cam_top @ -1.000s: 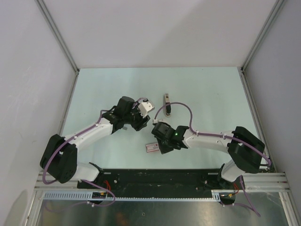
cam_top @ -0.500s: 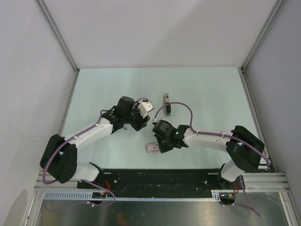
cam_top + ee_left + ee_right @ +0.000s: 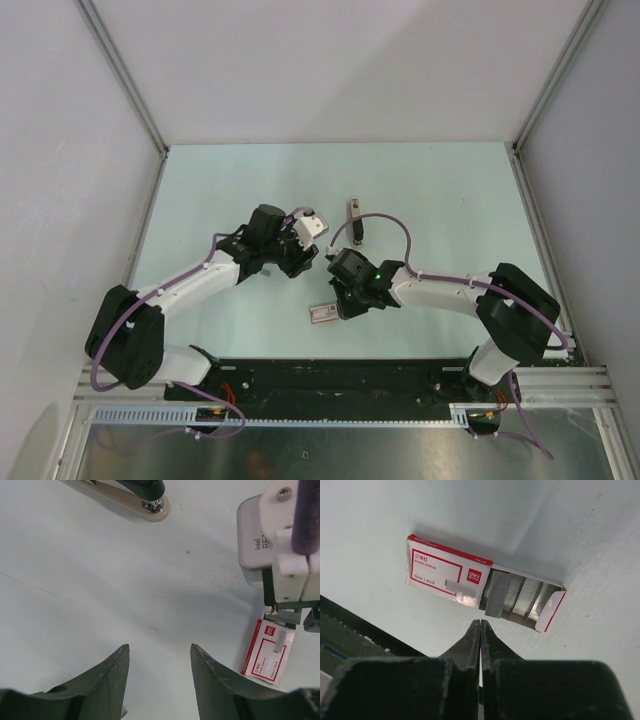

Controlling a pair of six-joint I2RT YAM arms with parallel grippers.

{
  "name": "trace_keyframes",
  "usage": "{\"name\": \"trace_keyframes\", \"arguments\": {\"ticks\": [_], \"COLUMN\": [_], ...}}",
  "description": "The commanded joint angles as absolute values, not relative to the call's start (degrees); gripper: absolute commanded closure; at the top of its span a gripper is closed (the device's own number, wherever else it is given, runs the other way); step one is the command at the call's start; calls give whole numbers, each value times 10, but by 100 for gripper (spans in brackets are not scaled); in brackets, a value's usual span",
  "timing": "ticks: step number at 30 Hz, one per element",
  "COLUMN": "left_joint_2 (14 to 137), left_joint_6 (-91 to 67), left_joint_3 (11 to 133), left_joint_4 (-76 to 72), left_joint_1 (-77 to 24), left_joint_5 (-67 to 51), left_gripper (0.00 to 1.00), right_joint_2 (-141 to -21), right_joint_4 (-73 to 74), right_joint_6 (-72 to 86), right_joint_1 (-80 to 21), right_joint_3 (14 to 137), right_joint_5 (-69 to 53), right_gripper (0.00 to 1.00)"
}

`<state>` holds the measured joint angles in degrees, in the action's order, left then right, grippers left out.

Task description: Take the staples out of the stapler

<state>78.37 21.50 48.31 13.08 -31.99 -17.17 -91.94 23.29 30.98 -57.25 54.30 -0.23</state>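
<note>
The stapler (image 3: 354, 220) is small, with a pale base and a dark upper part, and lies on the table beyond both grippers. Its end shows at the top of the left wrist view (image 3: 145, 497). My left gripper (image 3: 303, 262) is open and empty, its tips (image 3: 159, 647) over bare table. My right gripper (image 3: 342, 300) is shut and holds nothing. In the right wrist view its tips (image 3: 480, 621) sit just short of a grey strip of staples (image 3: 497, 594) sticking out of the open red-and-white staple box (image 3: 447, 572).
The staple box (image 3: 322, 313) lies near the table's front edge, also seen in the left wrist view (image 3: 267, 651). The right arm's wrist camera (image 3: 260, 545) hangs close to the right of my left gripper. A purple cable (image 3: 385, 225) loops beside the stapler.
My right gripper has shifted slightly left and away from the front edge, staying shut near the staple box. The left arm, the box and the stapler have not moved.
</note>
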Motion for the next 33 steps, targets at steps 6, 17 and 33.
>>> {"name": "trace_keyframes", "arguments": {"ticks": [6, 17, 33], "left_joint_2": [766, 763, 757], "left_joint_6": [218, 216, 219], "left_joint_3": [480, 481, 479], "left_joint_4": [129, 129, 130], "left_joint_1": [-315, -315, -311], "left_joint_5": [-180, -180, -179], "left_gripper": [43, 43, 43], "right_joint_2": [-895, -893, -922], "right_joint_4": [237, 215, 177], "right_joint_6": [295, 296, 289], "right_joint_1": [-574, -576, -554], "right_joint_3": [541, 508, 508], "right_joint_5": [-6, -17, -32], "right_gripper": [100, 100, 100]}}
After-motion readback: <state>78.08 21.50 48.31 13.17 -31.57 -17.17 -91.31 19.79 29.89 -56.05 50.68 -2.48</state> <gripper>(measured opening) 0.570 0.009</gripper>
